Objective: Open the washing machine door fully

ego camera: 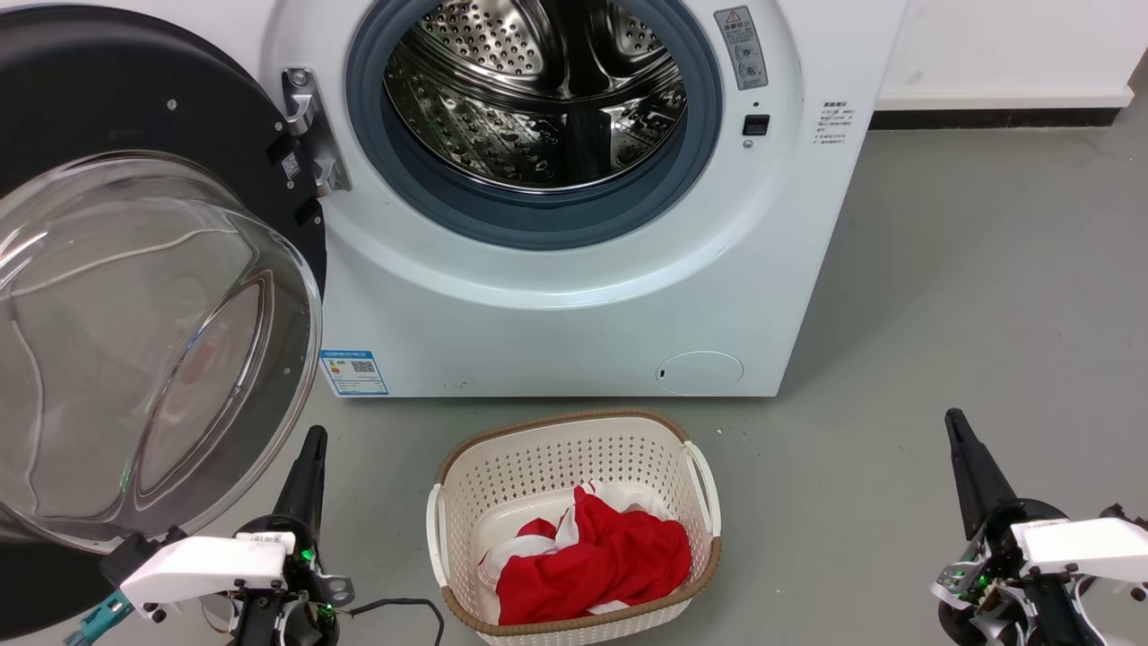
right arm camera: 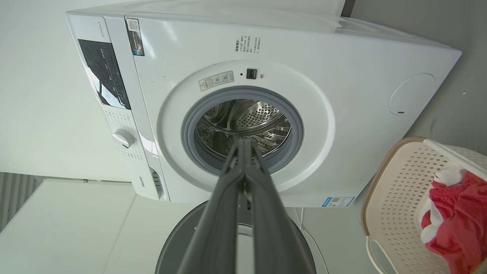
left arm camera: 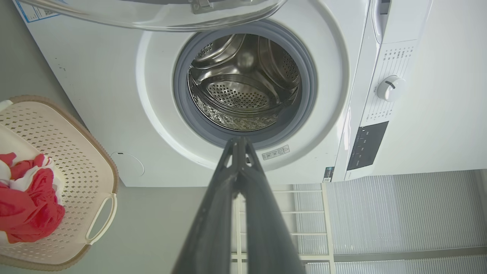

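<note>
washing machine door (ego camera: 134,117): cut by left edge | basket (left arm camera: 68,152): cut by left edge in left wrist view | warning label (ego camera: 741,47): print unreadable

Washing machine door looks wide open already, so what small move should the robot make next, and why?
Probably ease the left arm back: the door hangs swung far left, the drum is uncovered, and the shut jaws sit close by its glass bowl.

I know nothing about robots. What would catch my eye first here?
The washing machine door stands swung wide at the head view's left, its glass bowl bulging toward the camera. Beside it gapes the shiny steel drum. On the floor below, a pale basket holds red and white cloth.
</note>
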Tool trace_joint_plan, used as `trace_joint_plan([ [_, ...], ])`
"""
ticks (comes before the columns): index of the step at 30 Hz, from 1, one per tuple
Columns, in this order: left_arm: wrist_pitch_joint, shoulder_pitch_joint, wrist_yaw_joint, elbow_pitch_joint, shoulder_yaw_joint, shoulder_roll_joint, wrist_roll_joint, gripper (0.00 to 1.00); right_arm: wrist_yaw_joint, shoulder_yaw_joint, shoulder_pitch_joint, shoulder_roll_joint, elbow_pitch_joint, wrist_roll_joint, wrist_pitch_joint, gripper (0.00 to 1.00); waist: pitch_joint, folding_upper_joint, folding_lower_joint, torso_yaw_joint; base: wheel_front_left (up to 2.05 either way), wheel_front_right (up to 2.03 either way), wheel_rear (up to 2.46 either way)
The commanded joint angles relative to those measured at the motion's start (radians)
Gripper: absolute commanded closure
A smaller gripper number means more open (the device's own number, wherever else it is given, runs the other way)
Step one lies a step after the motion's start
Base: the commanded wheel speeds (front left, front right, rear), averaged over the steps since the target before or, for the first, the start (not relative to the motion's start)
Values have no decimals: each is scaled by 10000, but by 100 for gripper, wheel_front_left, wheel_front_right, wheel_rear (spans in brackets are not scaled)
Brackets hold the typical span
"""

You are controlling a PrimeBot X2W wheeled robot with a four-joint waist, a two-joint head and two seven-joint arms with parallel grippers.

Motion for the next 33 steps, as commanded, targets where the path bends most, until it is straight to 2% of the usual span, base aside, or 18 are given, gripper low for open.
trace_joint_plan([
  [1,69,-79,-49,22,48,-13,-268,100,-3,-34,-202,9,42,272,77,100,-7,0,0,5,0,0,0],
  [14,284,-109,-108,77,110,-28,-1109,100,-3,-120,-236,40,143,1065,264,100,-47,0,0,31,0,0,0],
  [33,273,-105,-108,71,104,-26,-1077,100,-3,-188,-244,80,142,946,324,100,-47,0,0,31,0,0,0],
])
